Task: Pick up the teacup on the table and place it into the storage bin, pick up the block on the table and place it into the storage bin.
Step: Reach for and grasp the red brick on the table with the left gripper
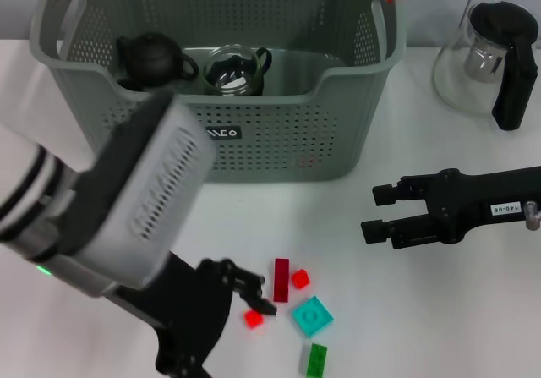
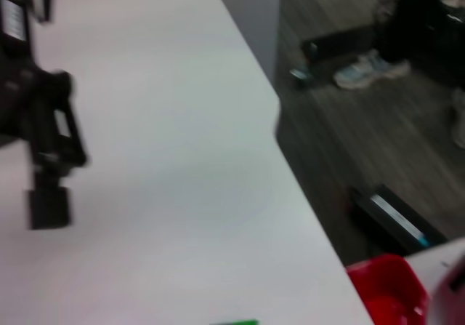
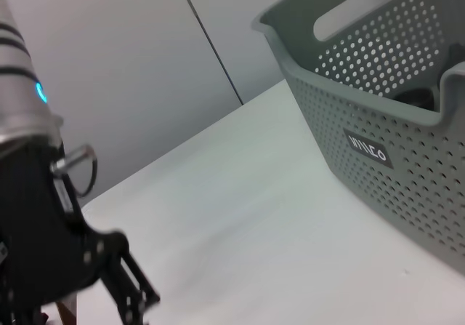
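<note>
**Left arm low over scattered blocks, bin already holding a cup**

The left gripper (image 1: 258,300) reaches down to a small red block (image 1: 253,318) on the white counter (image 1: 439,310); its jaws are open and have not closed on the block. The right gripper (image 1: 378,212) hovers with jaws open and empty. The storage bin (image 1: 279,141) holds a glass teacup (image 1: 232,70) and a dark teapot (image 1: 152,59).

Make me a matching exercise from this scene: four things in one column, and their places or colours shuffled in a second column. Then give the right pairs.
Things:
1. black teapot
2. glass jug
3. teal block
4. right gripper

Places:
A. on the table, right of the storage bin
B. hovering open over the table, in front of the bin
C. inside the bin, beside a glass cup
D. among the small blocks near the left gripper

Pairs: 1-C, 2-A, 3-D, 4-B
</note>
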